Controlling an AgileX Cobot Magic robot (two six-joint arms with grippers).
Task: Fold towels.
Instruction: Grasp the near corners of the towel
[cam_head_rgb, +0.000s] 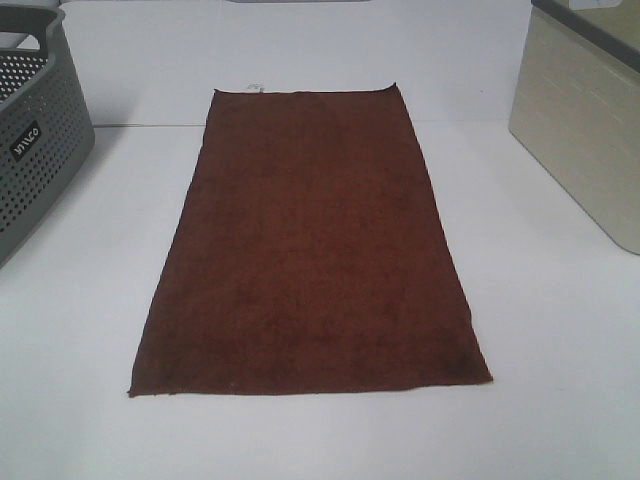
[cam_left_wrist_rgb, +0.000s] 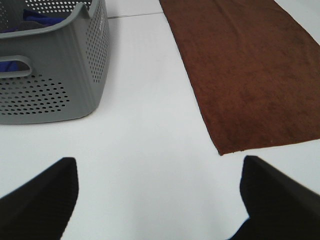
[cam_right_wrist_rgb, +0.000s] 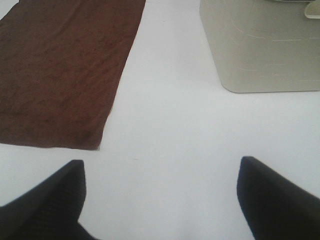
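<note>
1. The towel (cam_head_rgb: 310, 240), dark reddish-brown terry cloth, lies spread flat and unfolded in the middle of the white tabletop (cam_head_rgb: 560, 350). Its long sides run from near to far.
2. A small white tag (cam_head_rgb: 252, 87) sticks out at the towel's far short edge, close to the far-left corner.
3. The near short edge is almost straight. Both near corners lie flat on the tabletop.
4. A grey perforated basket (cam_head_rgb: 40, 140) stands at the far left, well apart from the towel's left side. The left wrist view shows blue cloth (cam_left_wrist_rgb: 30, 20) inside it.
5. A beige bin (cam_head_rgb: 585, 130) stands at the far right, also apart from the towel, with bare tabletop between them.
6. A thin seam (cam_head_rgb: 140, 125) crosses the tabletop from left to right and passes under the far part of the towel.
7. The left gripper (cam_left_wrist_rgb: 159, 172) has its jaws spread wide with nothing between them. It is over bare tabletop, on the near side of the towel's near-left corner and not touching the cloth. Its black fingers (cam_left_wrist_rgb: 40, 200) have ribbed inner faces.
8. The right gripper (cam_right_wrist_rgb: 161, 167) is likewise wide apart and holds nothing. It is over bare tabletop, nearer than the towel's near-right corner and slightly to its right, clear of the cloth.
</note>
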